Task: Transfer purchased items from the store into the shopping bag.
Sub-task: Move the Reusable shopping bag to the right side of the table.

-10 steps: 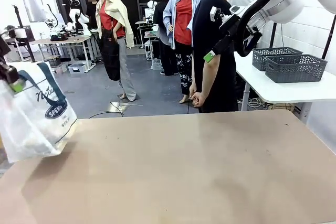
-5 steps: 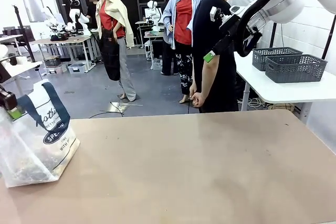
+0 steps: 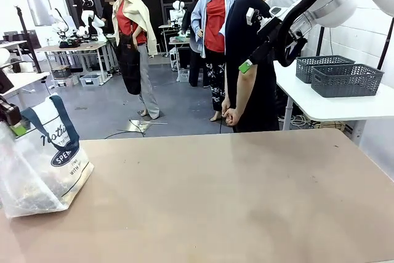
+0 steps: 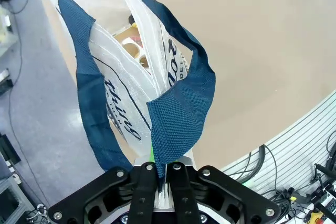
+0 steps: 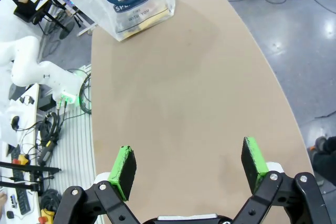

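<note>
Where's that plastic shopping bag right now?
The shopping bag sits on the table at its left edge in the front view, its navy handle pinched in the left gripper.

Both arms white, glossy casings; right claw (image 5: pixel 189 167) black, bolted links, green pads; left claw (image 4: pixel 163 174) black, silver screws

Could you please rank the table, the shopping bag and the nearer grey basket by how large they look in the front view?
1. Table, largest by far.
2. Shopping bag.
3. Nearer grey basket, though it stands much farther from the camera, so its true size against the bag is unsure.
</note>
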Action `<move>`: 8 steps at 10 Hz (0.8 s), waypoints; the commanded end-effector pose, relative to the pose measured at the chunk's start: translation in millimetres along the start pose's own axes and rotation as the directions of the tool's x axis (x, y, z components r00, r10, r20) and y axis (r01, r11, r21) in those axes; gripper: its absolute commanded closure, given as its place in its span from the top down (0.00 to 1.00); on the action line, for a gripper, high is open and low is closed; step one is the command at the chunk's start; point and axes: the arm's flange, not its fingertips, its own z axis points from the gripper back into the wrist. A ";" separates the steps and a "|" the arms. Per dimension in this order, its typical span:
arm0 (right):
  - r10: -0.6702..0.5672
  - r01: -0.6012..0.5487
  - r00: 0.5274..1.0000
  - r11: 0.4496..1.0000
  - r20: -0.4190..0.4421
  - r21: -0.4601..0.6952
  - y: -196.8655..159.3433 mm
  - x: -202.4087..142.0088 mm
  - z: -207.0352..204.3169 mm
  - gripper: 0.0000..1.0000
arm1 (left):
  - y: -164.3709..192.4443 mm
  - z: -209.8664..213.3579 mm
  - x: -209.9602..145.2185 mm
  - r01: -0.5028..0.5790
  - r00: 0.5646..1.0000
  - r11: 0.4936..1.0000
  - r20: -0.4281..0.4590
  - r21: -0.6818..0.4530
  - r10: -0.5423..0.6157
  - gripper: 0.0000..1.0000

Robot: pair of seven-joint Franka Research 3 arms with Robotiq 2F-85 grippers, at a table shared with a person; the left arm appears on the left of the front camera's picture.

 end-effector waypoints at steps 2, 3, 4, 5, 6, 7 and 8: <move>-0.013 0.013 1.000 1.000 0.012 0.010 0.8 0.8 -1.7 1.00 | -7.0 -2.8 9.0 -0.012 1.000 1.000 -0.015 0.010 0.012 0.40; -0.013 0.013 1.000 1.000 0.012 0.010 0.8 0.8 -1.7 1.00 | -12.4 -1.8 16.8 -0.029 0.999 0.999 -0.017 0.015 0.029 0.60; -0.013 0.013 1.000 1.000 0.012 0.010 0.8 0.8 -1.7 1.00 | -16.3 1.3 23.7 -0.045 0.999 0.998 -0.017 0.034 0.045 0.80; -0.013 0.013 1.000 1.000 0.012 0.010 0.8 0.8 -1.7 1.00 | -19.6 6.3 29.5 -0.062 0.998 0.997 -0.025 0.045 0.063 1.00; -0.013 0.013 1.000 1.000 0.012 0.010 0.8 0.8 -1.7 1.00 | -22.2 10.2 33.8 -0.066 0.997 0.996 -0.027 0.053 0.067 1.00; -0.013 0.013 1.000 1.000 0.012 0.010 0.8 0.8 -1.7 1.00 | -24.4 15.5 37.5 -0.076 0.997 0.996 -0.020 0.050 0.077 1.00; -0.013 0.013 1.000 1.000 0.012 0.010 0.8 0.8 -1.7 1.00 | -27.5 22.0 39.9 -0.087 0.996 0.995 -0.021 0.052 0.088 1.00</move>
